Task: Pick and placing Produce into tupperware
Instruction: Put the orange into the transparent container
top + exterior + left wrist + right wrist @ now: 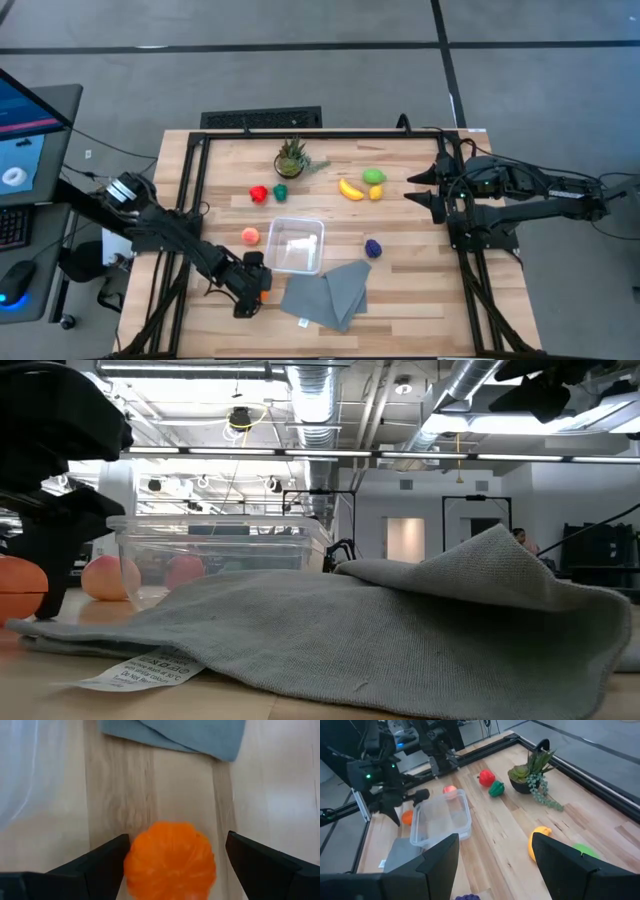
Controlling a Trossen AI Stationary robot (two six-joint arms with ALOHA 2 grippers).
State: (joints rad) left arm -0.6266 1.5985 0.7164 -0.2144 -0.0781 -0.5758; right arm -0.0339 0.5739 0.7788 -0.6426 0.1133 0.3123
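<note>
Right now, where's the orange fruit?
The orange fruit sits on the table between the open jaws of the left gripper, at the near left in the high view, left of the grey cloth and just below the tupperware.

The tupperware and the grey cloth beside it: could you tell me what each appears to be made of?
The tupperware looks like clear, glossy plastic: the table's wood shows through its walls, and its rim is whitish. The grey cloth seems a soft woven fabric, matte, lying in folds, with a printed label at one edge.
</note>
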